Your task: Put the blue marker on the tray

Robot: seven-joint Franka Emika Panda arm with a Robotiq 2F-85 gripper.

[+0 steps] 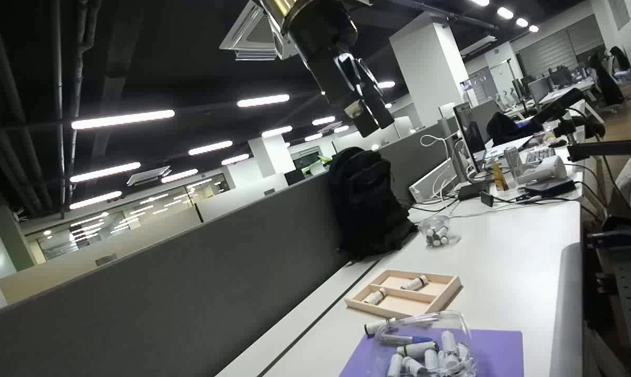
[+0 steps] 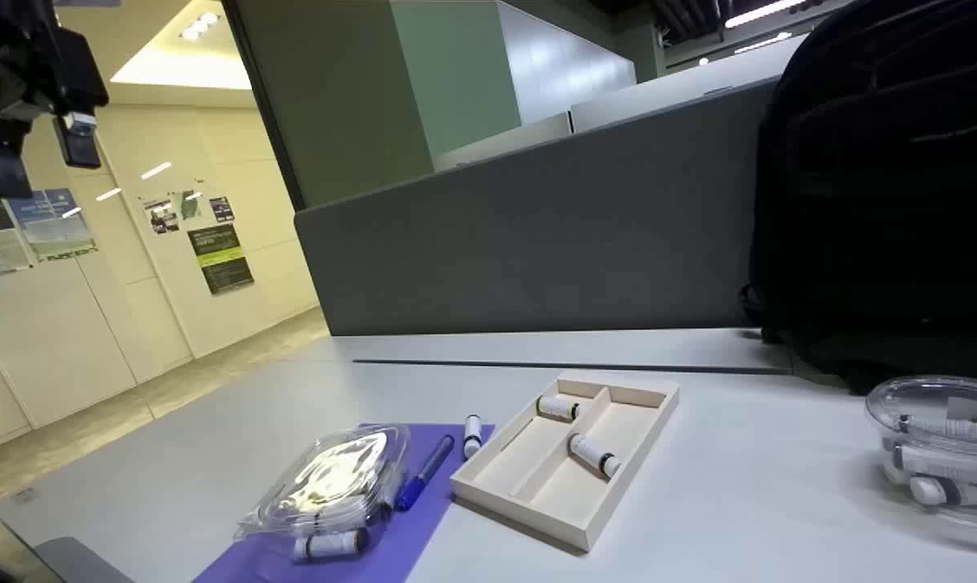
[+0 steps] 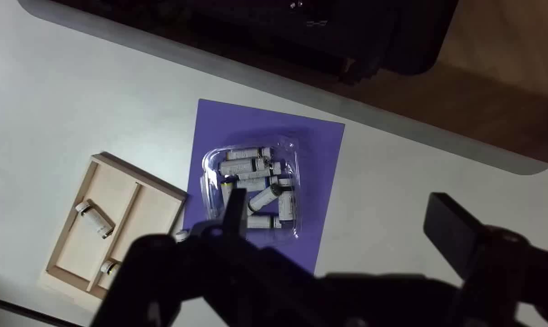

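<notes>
The blue marker (image 2: pixel 425 474) lies on the purple mat (image 2: pixel 411 551), between a clear plastic container and the tray. In an exterior view the marker (image 1: pixel 399 340) shows through the container's clear wall. It shows in the wrist view, where my gripper covers part of the mat. The light wooden tray (image 2: pixel 529 514) stands beside the mat and also shows in an exterior view (image 1: pixel 446 298) and the wrist view (image 3: pixel 149 213). It holds two white vials in separate compartments. My gripper (image 3: pixel 342 222) is open and empty, high above the table; it shows in both exterior views (image 1: pixel 375 120) (image 2: pixel 45 162).
The clear container (image 3: pixel 296 181) full of white vials stands on the mat. A loose vial (image 2: pixel 472 436) lies near the tray. A clear bowl of vials (image 1: pixel 436 233), a black backpack (image 1: pixel 368 204) and a grey partition (image 1: pixel 190 293) stand further along the white table.
</notes>
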